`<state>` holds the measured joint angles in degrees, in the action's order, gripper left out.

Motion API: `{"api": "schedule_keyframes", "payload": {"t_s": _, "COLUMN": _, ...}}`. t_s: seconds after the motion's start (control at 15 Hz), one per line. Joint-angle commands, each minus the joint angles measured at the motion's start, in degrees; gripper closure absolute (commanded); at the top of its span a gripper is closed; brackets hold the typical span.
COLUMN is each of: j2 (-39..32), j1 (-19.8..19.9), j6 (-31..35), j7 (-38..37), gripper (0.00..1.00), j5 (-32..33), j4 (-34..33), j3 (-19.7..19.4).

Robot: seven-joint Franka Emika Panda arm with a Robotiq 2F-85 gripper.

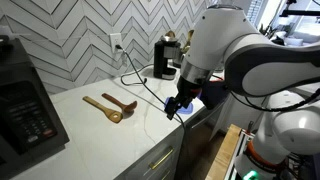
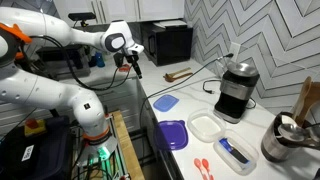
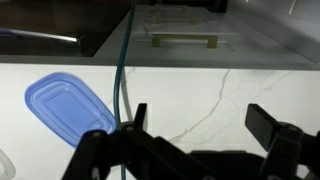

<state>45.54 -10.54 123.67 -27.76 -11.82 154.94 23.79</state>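
**Spread gripper hangs over the counter edge, blue lid nearest**

In an exterior view the gripper point(image 2: 133, 62) is left of the coffee maker point(image 2: 235, 90). It is raised over the front edge of the white marble counter point(image 2: 196, 100). Its fingers point(image 3: 268, 122) stand wide apart in the wrist view, with bare marble between them and nothing held.

Two wooden spoons point(image 2: 178, 75) lie left of the coffee maker, farther along the counter. The blue lid point(image 2: 165, 102) lies flat on the marble, left of the coffee maker and out toward the front edge. It is near the gripper but untouched. The wrist view shows it off to the left of the fingers, beside a dark cable point(image 3: 122, 60) that runs across the marble and over the edge.

A purple lid point(image 2: 173, 135) and a clear container point(image 2: 207, 127) sit on the camera's side of the coffee maker, the clear one just beside it. A metal vessel point(image 2: 283, 140) stands to the right of the coffee maker.
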Motion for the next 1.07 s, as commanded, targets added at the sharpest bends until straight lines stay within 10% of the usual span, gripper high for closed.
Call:
{"api": "schedule_keyframes", "payload": {"t_s": 0.0, "j2": -0.2, "j1": -0.5, "j6": -0.1, "j7": -0.4, "gripper": 0.0, "j5": 0.5, "j4": -0.1, "j3": -0.5}}
{"api": "schedule_keyframes", "payload": {"t_s": 0.4, "j2": -0.2, "j1": -0.5, "j6": -0.1, "j7": -0.4, "gripper": 0.0, "j5": 0.5, "j4": -0.1, "j3": -0.5}}
{"api": "schedule_keyframes", "payload": {"t_s": 1.0, "j2": 17.2, "j1": 11.6, "j6": -0.8, "j7": -7.7, "gripper": 0.0, "j5": 7.4, "j4": 3.5, "j3": -7.6}}
